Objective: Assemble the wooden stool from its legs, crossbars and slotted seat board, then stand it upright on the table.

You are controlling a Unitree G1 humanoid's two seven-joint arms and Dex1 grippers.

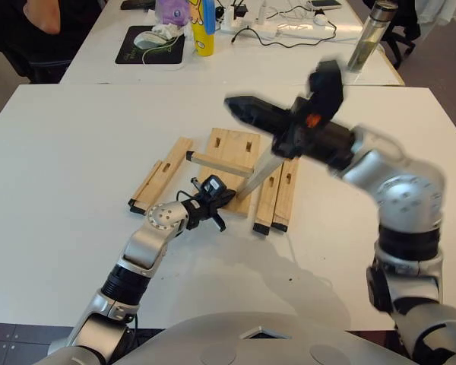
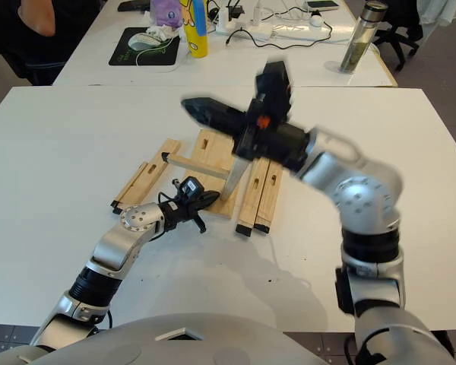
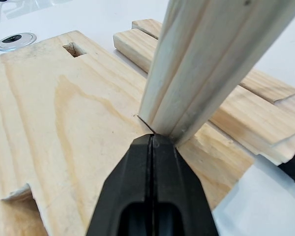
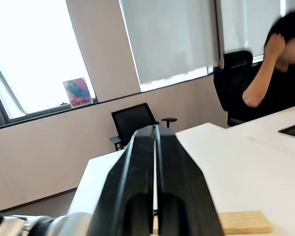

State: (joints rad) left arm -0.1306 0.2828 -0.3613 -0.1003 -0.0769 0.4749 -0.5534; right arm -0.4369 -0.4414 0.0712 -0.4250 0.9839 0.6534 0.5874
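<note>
Stool assembly, partly done. The slotted seat board (image 1: pixel 234 152) lies flat at mid-table (image 1: pixel 76 167); a pair of loose bars (image 1: pixel 161 182) lies just beside its left edge and a second pair (image 1: pixel 277 194) just beside its right edge, all flat and unmounted.

One leg (image 1: pixel 257 179) rises at a slant from the board's near edge, foot toward the robot and top leaning away and to the right; a crossbar (image 1: pixel 216 163) juts from it to the left, over the board. The board holds this piece at its foot.

The left gripper (image 3: pixel 152 141) is low at the board's near edge, jaws clenched together with nothing between them; their tips touch the leg's foot where it meets the board. The right gripper (image 1: pixel 239 108) hangs in the air above the board's far half, jaws likewise pressed together and empty; whether that arm touches the leg's top is unclear.

Governing relation: the leg's foot lies straight ahead of the left jaws and its long axis climbs away from them; the left arm is the nearer to the foot, the right to the top. The foot already sits in the board.
</note>
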